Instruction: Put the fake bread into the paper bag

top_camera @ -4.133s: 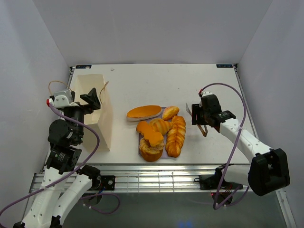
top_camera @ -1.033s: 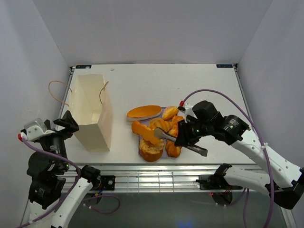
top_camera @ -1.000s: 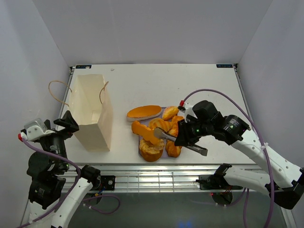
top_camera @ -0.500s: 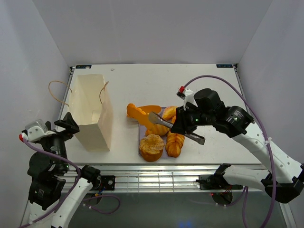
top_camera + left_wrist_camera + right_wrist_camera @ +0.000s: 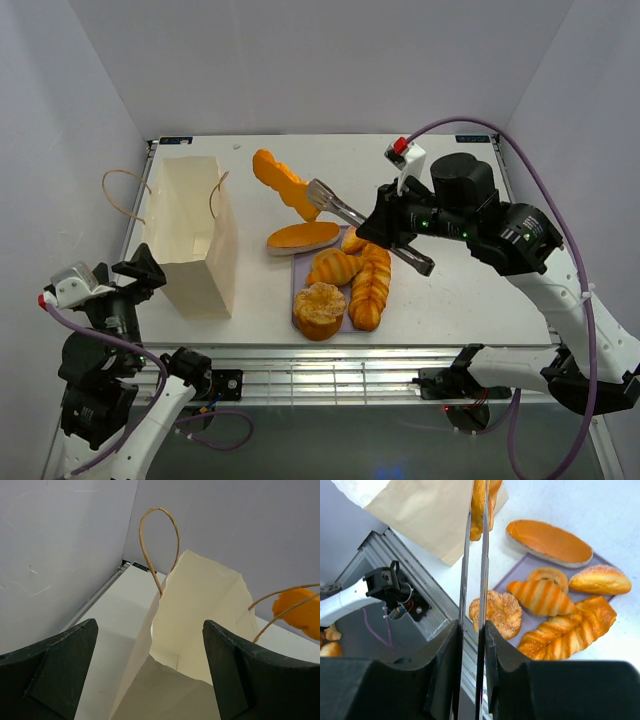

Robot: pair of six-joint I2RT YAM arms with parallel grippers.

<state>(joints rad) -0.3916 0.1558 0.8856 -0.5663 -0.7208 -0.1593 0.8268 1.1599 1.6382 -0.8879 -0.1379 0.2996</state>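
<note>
The right gripper is squeezed tight around a pair of long silver metal tongs. The 2 thin arms of the tongs are pressed together on 1 long, glossy orange plastic bread piece. That bread piece hangs up in the air, off the white table, and touches nothing but the tongs. The tall pale tan paper bag with thin cord handles stands upright near the left side of the table, with its open mouth facing up. In the top view the bag lies to the left of the held bread, with a gap between them. So I think the next move must carry the bread left until it is over the mouth, and only then let go. The bread's long side runs on a slant, nearly in line with the tongs. The bag's mouth looks narrow, so I think going in end first would be easier. The left gripper is nearer to the bag, just beside its near corner, but its 2 fingers are spread wide apart and hold nothing. 6 more bread pieces sit on or by the flat lavender tray: a long flat loaf, a croissant, 2 small buns, a braided loaf and a round seeded bun. I cannot see the bottom of the bag.
</note>
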